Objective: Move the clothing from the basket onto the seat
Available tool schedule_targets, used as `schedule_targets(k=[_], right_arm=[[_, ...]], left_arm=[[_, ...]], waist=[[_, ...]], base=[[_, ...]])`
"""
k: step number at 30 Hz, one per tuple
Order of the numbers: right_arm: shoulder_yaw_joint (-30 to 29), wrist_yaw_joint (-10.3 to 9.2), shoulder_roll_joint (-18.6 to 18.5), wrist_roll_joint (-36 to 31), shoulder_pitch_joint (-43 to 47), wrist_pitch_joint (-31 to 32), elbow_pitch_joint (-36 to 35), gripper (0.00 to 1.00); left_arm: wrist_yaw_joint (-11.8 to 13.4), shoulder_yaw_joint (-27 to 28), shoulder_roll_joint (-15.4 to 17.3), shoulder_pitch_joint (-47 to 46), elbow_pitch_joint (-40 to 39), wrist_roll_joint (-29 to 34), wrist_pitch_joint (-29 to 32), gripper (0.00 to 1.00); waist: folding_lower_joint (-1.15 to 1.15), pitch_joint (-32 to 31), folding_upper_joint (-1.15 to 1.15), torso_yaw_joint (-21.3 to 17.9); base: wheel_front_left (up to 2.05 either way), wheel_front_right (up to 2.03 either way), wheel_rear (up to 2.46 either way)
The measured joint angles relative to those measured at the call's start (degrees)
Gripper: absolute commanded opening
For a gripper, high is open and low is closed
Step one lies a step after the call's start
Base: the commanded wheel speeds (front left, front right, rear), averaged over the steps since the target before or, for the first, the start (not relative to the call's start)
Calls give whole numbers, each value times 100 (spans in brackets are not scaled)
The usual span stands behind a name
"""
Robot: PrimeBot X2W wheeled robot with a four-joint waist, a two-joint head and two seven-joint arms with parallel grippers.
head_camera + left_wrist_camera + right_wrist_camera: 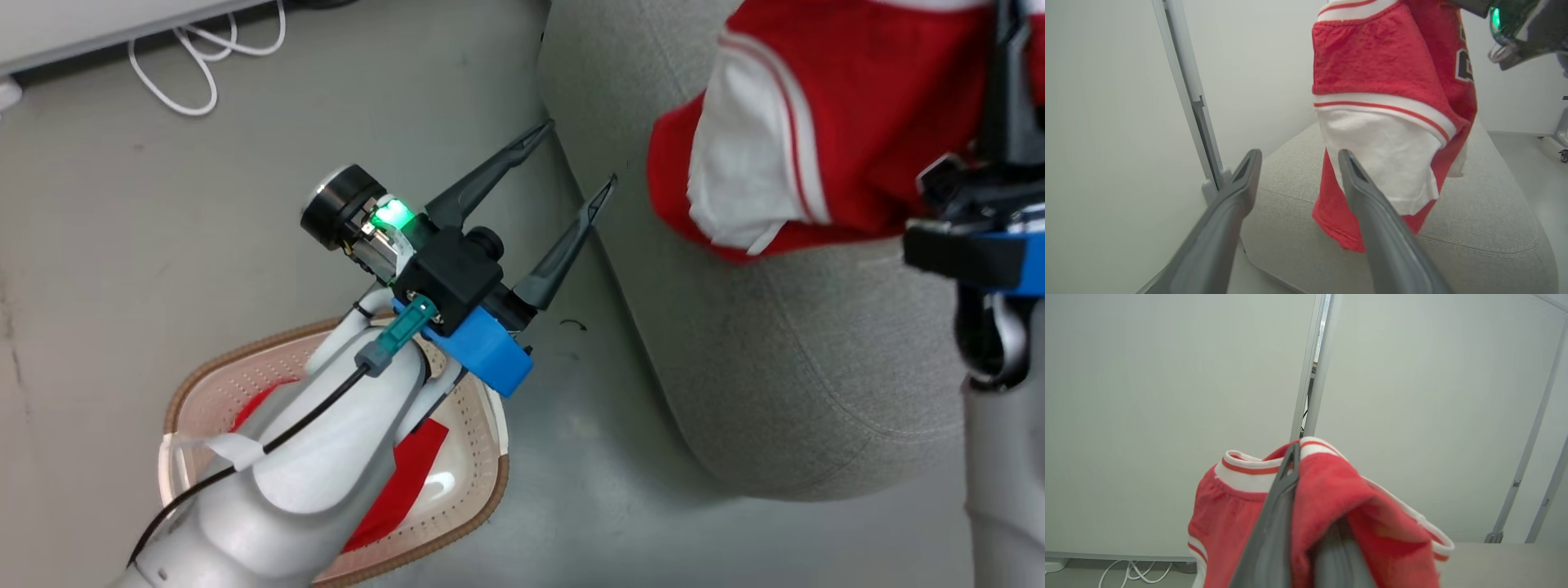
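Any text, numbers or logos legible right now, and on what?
Hanging red garment: dark, white-edged character at its right edge, partly out of sight, unreadable.
Red garment in the basket: no lettering legible.
No other text can be read.

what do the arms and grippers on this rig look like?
Left gripper: two long tapered dark-grey fingers on a black block, blue mount, green light, black cable along a pale grey forearm. Right gripper: same dark fingers, blue part too.
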Motion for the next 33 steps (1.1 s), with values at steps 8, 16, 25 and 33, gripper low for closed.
schedule_targets(k=[8,16,25,33], right_arm=[[-699,1,-425,-59,-1290,-1,-171,0],[-1580,0,-1006,145,-2358,-1,178,0],[-1929,0,-1728,248,-2958,-1,1392,0],[-1964,1,-1649,218,-2864,-1,2425,0]], left_arm=[[69,119,375,-275,-318,94,216,100],[112,172,643,-461,-665,177,414,100],[112,109,721,-617,-890,220,517,100],[138,99,794,-637,-939,215,522,100]], waist=[[1,816,0,63],[1,1622,0,94],[1,2208,0,161],[1,2427,0,280]], base=[[0,0,0],[0,0,0],[0,0,0],[0,0,0]])
